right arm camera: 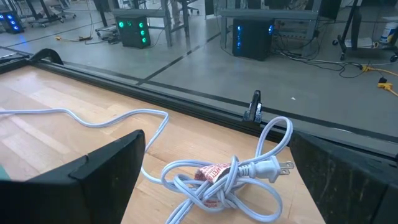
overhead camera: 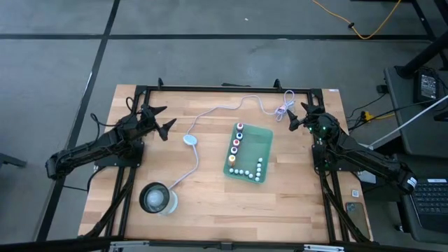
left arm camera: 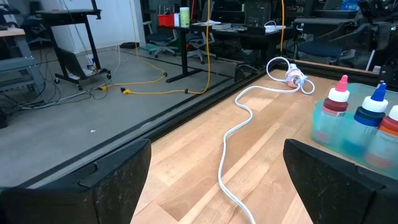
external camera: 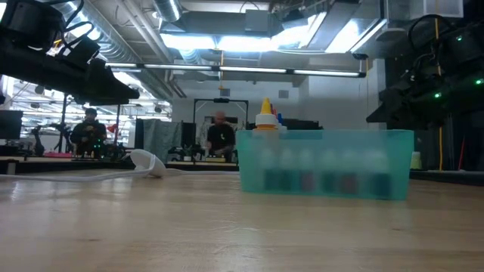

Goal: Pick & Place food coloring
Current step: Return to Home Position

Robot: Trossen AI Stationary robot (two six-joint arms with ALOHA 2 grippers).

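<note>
Food coloring bottles (overhead camera: 238,140) in green bin (overhead camera: 261,143): prob. light, stiff, slick, tippy, so grip mid-body, gently. Left hand (overhead camera: 162,119) & right hand (overhead camera: 297,116) both wide, empty, well apart from bin.

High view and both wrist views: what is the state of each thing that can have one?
left gripper, fingers open, empty.
right gripper, fingers open, empty.
green bin, upright, holding bottles.
food coloring bottles, upright, capped, inside the green bin.
white cable, plug end bundled, unplugged.
glass container, upright.
</note>
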